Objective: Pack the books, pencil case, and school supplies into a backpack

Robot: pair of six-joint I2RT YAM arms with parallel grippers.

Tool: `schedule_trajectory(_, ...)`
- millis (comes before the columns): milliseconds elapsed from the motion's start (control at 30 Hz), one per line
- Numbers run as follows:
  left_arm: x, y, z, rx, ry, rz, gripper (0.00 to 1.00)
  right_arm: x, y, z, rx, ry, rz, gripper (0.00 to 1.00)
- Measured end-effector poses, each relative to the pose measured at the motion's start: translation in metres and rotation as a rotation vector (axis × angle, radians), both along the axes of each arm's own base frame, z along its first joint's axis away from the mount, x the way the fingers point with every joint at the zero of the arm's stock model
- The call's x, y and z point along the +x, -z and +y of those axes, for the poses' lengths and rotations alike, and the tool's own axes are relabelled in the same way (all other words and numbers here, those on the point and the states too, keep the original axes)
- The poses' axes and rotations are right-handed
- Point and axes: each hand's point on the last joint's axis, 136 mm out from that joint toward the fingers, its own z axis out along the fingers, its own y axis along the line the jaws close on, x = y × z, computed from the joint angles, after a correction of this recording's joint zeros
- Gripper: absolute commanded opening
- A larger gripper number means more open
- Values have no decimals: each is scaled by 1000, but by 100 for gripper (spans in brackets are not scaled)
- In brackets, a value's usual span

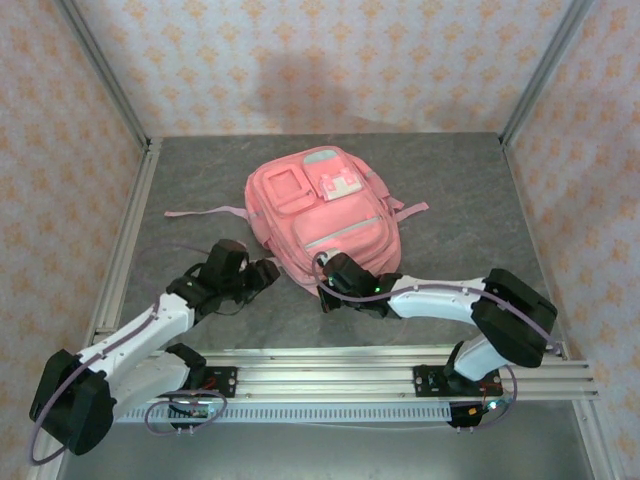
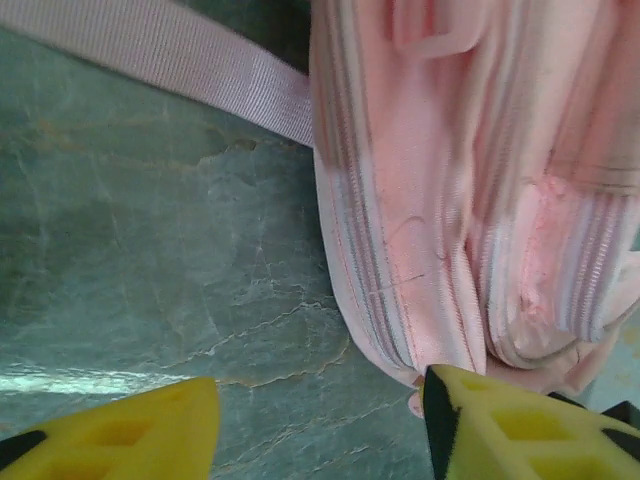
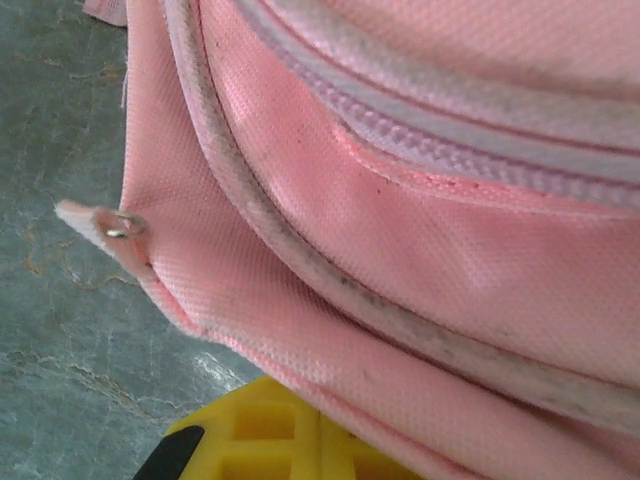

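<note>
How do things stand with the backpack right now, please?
Left gripper open at near-left corner of backpack. Right gripper shut at its near edge. It lies front up on table. Loose strap trailing left.

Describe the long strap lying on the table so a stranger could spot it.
Find the pink backpack in the middle of the grey table. From its left side a thin pale pink strap runs flat toward the left wall. It is far longer than the short strap on the backpack's right.

Grey marbled tabletop: pink backpack lying flat mid-surface, front up; strap trailing left along stone.
</note>
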Motion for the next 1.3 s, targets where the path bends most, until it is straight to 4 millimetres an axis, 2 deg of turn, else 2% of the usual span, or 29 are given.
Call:
schedule_trajectory(133, -1, -6, -18, -77, -17, -61, 64, 1, 1, 4, 19, 11, 11, 0)
schedule_trajectory(267, 8, -18, -37, -137, -23, -118, 58, 2, 0, 5, 32, 20, 13, 0)
schedule_trajectory(367, 15, -8, -45, -140, -44, -101, 57, 2, 0, 6, 36, 24, 14, 0)
schedule_trajectory(500, 21, 11, -50, -125, -55, -64, 61, 2, 0, 6, 38, 22, 16, 0)
schedule_trajectory(667, 26, 16, -61, -117, -41, -57, 59, 2, 0, 6, 39, 24, 18, 0)
schedule_trajectory(733, 31, 13, -65, -108, -33, -65, 53, 2, 0, 6, 39, 24, 19, 0)
schedule_trajectory(867, 38, 19, -71, -75, -21, -55, 28, 2, 1, 6, 35, 24, 19, 0)
schedule_trajectory(933, 41, 23, -73, -57, -11, -47, 23, 2, 3, 3, 21, 28, 22, 0)
schedule_trajectory(1100, 44, 25, -71, -34, 1, -35, 20, 4, 2, -1, -16, 38, 22, 0)
schedule_trajectory(1300, 51, 17, -48, -19, -38, -44, 20, 5, 2, -9, -57, 43, 17, 0)
